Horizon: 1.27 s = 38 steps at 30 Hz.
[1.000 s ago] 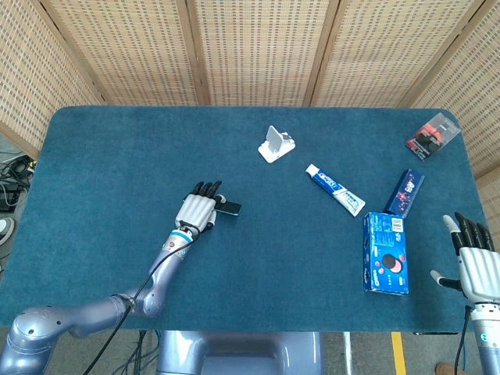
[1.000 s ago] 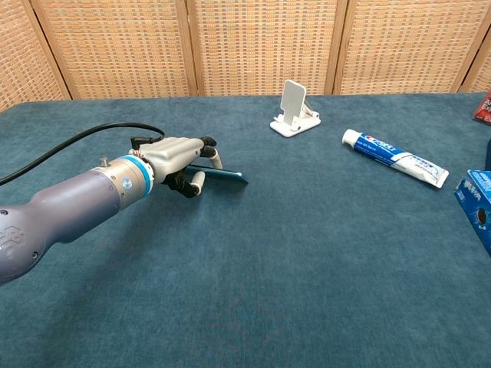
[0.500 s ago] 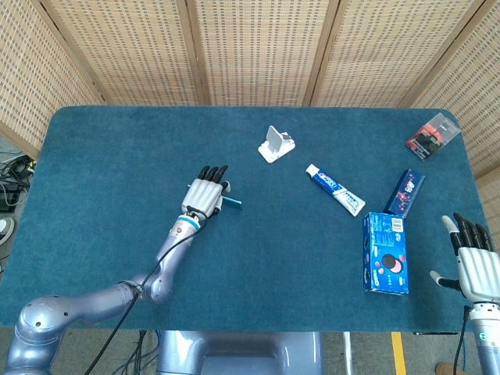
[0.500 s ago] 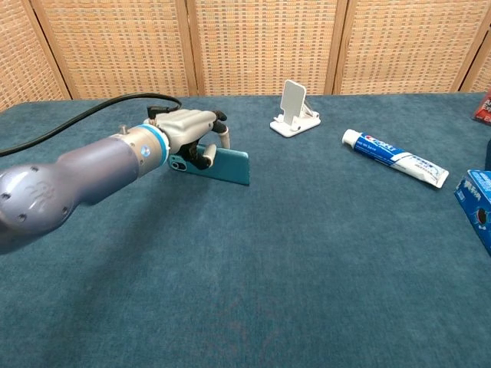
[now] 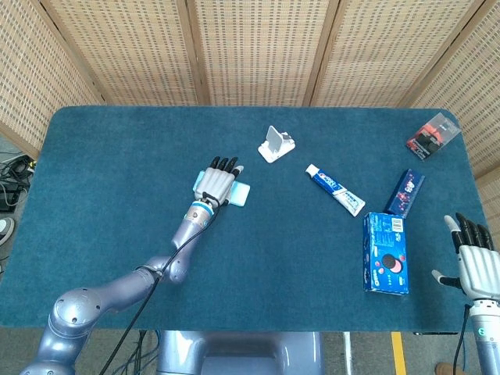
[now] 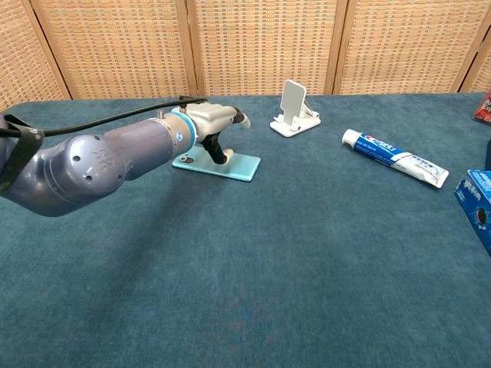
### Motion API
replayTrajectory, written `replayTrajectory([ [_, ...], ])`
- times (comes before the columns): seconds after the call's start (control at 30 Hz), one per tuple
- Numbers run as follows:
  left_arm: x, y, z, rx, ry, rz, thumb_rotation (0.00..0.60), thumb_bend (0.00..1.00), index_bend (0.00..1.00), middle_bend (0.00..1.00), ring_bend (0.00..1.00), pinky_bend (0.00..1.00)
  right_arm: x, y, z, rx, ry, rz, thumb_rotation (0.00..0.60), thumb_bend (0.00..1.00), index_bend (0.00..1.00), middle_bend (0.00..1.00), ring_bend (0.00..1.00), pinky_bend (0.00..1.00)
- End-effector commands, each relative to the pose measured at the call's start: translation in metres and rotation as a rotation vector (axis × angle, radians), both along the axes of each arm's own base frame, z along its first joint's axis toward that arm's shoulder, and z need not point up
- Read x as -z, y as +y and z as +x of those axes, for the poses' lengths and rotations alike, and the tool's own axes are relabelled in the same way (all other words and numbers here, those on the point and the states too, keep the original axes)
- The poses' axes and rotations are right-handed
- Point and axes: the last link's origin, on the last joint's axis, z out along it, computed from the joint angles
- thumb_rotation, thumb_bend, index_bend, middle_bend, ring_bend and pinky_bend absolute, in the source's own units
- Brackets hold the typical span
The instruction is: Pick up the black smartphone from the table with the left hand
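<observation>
Since the earlier pictures the left hand [image 6: 209, 126] has swung farther out over the blue-carpeted table [image 5: 109, 203], and the phone has turned from a thin edge-on sliver to showing its broad face.

Nearest, at the right edge, the right hand [image 5: 476, 262] hangs off the table with fingers spread, holding nothing. Just left of it lies a blue cardboard biscuit box [image 5: 385, 252] with a round dark biscuit pictured; its lettering is too small to read. Beyond that sit a small dark blue packet [image 5: 405, 192] and a white-and-blue toothpaste tube [image 6: 395, 160], brand print not legible.

Mid-table, the smartphone in a pale teal case [image 6: 219, 164] lies under the left hand with its fingers stretched out above it, long axis running left to right, camera end toward the arm. Whether it is clear of the cloth I cannot tell. The left hand is farther off than the right.

Farther off stand a white plastic phone stand [image 6: 294, 110] and, far right, a red-and-black blister pack [image 5: 432, 135].
</observation>
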Motion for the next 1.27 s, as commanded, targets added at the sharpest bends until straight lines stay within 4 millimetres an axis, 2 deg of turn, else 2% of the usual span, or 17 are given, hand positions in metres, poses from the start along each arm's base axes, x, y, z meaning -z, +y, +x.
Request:
replayTrajectory([
  [0.03,-0.007,0.000,0.004,0.009,-0.059,0.015,0.600,0.30,0.02,0.00,0.00,0.00,0.000,0.000,0.000,0.000,-0.002,-0.001,0.600,0.00,0.00,0.00,0.00,0.00],
  [0.1,-0.015,0.000,0.003,0.018,-0.089,0.031,0.600,0.08,0.00,0.00,0.00,0.00,0.000,0.000,0.000,-0.002,-0.004,-0.002,0.600,0.00,0.00,0.00,0.00,0.00],
  [0.17,-0.031,-0.001,-0.002,0.034,-0.133,0.059,0.600,0.00,0.00,0.00,0.00,0.00,-0.001,0.001,0.001,-0.007,-0.007,-0.001,0.600,0.00,0.00,0.00,0.00,0.00],
  [0.37,-0.077,-0.016,-0.028,0.051,-0.201,0.084,0.600,0.00,0.00,0.00,0.00,0.00,0.001,0.003,0.006,-0.029,-0.011,0.008,0.600,0.00,0.00,0.00,0.00,0.00],
  [0.6,-0.140,-0.053,-0.083,0.020,-0.241,0.156,0.600,0.00,0.00,0.00,0.00,0.00,0.002,0.006,0.011,-0.050,-0.009,0.015,0.600,0.00,0.00,0.00,0.00,0.00],
  [0.7,-0.172,-0.082,-0.116,-0.008,-0.256,0.209,0.600,0.00,0.00,0.00,0.00,0.00,0.001,0.008,0.013,-0.062,-0.004,0.007,0.600,0.00,0.00,0.00,0.00,0.00],
  [0.87,-0.210,-0.135,-0.162,-0.078,-0.230,0.246,0.600,0.00,0.00,0.00,0.00,0.00,-0.001,0.009,0.016,-0.075,-0.009,-0.003,0.600,0.00,0.00,0.00,0.00,0.00],
  [1.07,-0.239,-0.193,-0.197,-0.135,-0.209,0.306,0.600,0.00,0.00,0.00,0.00,0.00,-0.002,0.010,0.017,-0.082,-0.021,0.001,0.600,0.00,0.00,0.00,0.00,0.00],
  [1.17,-0.246,-0.212,-0.207,-0.159,-0.209,0.319,0.600,0.00,0.00,0.00,0.00,0.00,-0.002,0.011,0.018,-0.089,-0.026,0.005,0.600,0.00,0.00,0.00,0.00,0.00],
  [1.27,-0.250,-0.222,-0.210,-0.165,-0.209,0.322,0.600,0.00,0.00,0.00,0.00,0.00,-0.003,0.011,0.018,-0.091,-0.030,0.006,0.600,0.00,0.00,0.00,0.00,0.00],
])
